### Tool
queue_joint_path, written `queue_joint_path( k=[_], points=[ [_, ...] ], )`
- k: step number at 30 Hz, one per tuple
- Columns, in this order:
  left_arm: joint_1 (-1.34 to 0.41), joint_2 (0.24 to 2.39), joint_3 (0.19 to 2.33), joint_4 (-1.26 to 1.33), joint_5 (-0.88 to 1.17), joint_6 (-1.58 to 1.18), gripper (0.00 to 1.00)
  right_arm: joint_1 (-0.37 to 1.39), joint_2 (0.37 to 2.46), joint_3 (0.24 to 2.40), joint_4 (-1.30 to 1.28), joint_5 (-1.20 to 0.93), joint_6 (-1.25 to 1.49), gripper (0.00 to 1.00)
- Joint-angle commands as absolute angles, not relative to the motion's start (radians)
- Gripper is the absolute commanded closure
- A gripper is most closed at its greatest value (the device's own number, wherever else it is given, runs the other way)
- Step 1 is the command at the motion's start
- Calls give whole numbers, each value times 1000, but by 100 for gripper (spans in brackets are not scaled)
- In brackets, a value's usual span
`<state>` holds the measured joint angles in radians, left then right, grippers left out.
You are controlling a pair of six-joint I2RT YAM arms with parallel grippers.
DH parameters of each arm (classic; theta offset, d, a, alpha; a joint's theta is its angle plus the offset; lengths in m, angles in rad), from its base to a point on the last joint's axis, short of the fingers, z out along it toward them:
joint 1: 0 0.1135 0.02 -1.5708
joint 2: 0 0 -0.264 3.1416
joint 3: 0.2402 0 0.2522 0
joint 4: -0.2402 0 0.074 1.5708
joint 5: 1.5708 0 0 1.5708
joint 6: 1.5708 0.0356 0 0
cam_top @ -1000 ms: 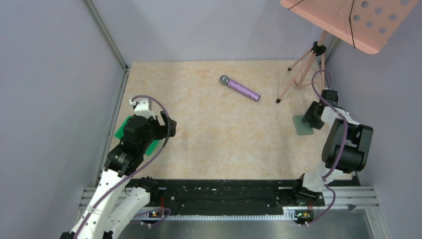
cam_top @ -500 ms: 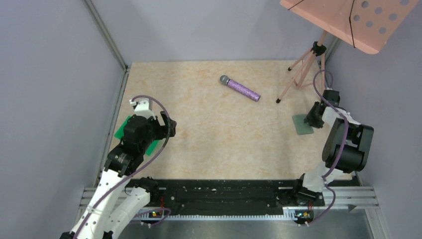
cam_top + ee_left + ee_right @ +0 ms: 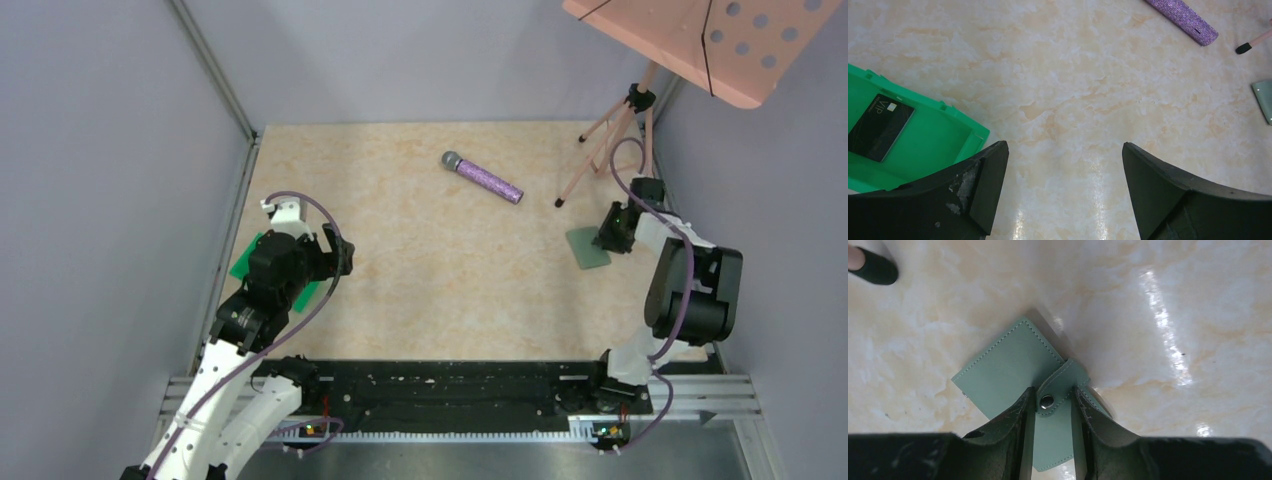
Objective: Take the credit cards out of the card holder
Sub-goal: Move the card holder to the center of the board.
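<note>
Right gripper [image 3: 1050, 395] pinches the snap tab [image 3: 1058, 390] of the card holder [image 3: 1003, 370] at the table's [image 3: 420, 280] right edge, with the stand foot [image 3: 873, 267] close and the purple microphone [image 3: 483, 177] well apart. Left gripper [image 3: 1063, 150] is spread wide beside the green tray [image 3: 938, 135]. The credit card [image 3: 879, 127] in it reads "VIP".

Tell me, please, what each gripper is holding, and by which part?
The right gripper pinches the card holder by its snap strap; the left gripper is open and holds nothing.
</note>
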<state>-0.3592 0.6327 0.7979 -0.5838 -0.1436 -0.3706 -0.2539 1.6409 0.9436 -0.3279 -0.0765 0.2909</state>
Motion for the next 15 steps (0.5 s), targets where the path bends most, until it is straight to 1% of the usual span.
queue_joint_path(
  k=[1,5,9,12,15],
  points=[
    [-362,628,799,-544,-152,-362,11,-165,1627,957,-414,-105,298,100],
    [-363,633,799,-543,-144,-362,11,-79,1608,953,-451,-90,314,100],
    [-362,634,800,-542,-140,-362,11,57,1561,924,-482,-98,352,100],
    [-363,637,801,-550,-129,-366,11,158,1507,877,-485,-135,425,100],
    [-362,656,808,-565,-69,-379,12,257,1442,811,-463,-181,529,100]
  ],
)
